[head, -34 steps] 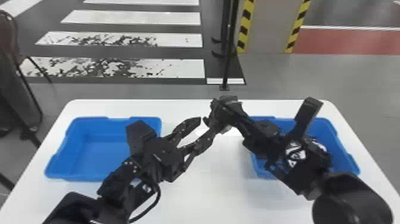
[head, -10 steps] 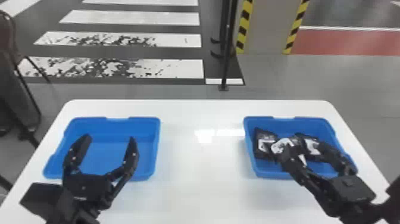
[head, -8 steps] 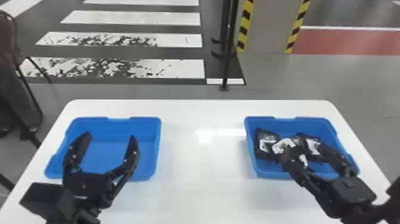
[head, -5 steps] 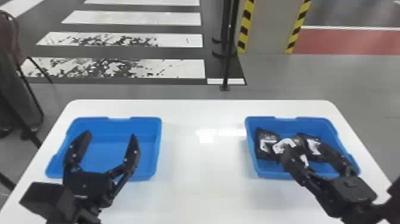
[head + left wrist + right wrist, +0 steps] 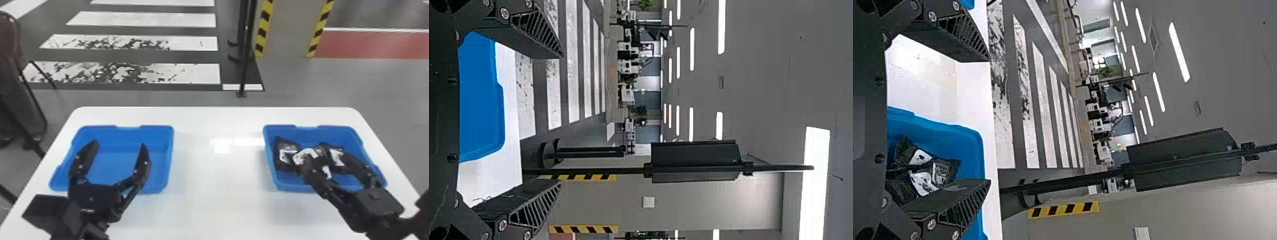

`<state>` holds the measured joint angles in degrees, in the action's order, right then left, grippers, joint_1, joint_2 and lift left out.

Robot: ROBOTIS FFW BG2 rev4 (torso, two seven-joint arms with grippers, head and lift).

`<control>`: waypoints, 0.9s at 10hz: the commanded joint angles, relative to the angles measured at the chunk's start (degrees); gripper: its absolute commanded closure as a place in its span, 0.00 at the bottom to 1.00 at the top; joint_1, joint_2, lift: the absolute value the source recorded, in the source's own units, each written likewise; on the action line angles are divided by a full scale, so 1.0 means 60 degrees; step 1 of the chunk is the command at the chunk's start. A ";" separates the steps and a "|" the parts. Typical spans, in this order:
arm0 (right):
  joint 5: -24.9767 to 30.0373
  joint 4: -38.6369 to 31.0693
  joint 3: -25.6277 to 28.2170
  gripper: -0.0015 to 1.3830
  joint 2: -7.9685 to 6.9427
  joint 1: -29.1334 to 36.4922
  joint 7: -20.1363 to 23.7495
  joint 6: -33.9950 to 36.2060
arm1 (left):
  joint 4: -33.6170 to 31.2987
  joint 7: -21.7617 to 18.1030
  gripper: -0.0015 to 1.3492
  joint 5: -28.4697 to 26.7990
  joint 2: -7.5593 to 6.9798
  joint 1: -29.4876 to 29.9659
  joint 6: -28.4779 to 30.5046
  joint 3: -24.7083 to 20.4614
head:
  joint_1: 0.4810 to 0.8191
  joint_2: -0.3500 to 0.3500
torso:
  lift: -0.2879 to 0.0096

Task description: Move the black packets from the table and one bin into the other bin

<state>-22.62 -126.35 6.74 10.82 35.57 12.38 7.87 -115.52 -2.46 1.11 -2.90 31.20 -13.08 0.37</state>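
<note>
I have a white, round-cornered counter (image 5: 217, 204) before me, with a blue rectangular plastic bin (image 5: 159, 182) on its left half and a matching blue rectangular plastic bin (image 5: 271, 172) on its right, well apart. Black flat packets with white patches (image 5: 281, 166) lie inside the right one, from its left wall to its middle. Behind the counter, I see a thin black upright pole (image 5: 247, 54) on the floor; white painted floor stripes (image 5: 191, 74) lie to its left, and a grey pillar with yellow-and-black striped edges (image 5: 289, 28) stands to its right.
</note>
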 commanded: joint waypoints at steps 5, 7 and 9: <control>0.0000 0.0070 -0.0038 0.12 0.0013 -0.0023 0.0002 0.0000 | -0.0047 0.0000 0.11 -0.0166 0.0000 -0.0020 0.0047 0.0033 | 0.63 0.46 | 0.60; 0.0000 0.0117 -0.0133 0.12 0.0042 -0.0070 0.0002 0.0000 | -0.0070 0.0000 0.11 -0.0166 -0.0015 0.0003 0.0047 0.0033 | 0.63 0.46 | 0.60; 0.0000 0.0140 -0.0171 0.12 0.0057 -0.0117 0.0002 0.0000 | -0.0094 0.0000 0.11 -0.0185 -0.0030 0.0026 0.0094 0.0090 | 0.63 0.47 | 0.60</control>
<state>-22.62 -125.51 5.73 11.15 34.89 12.39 7.87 -116.01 -2.46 0.08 -3.02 31.26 -12.56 0.78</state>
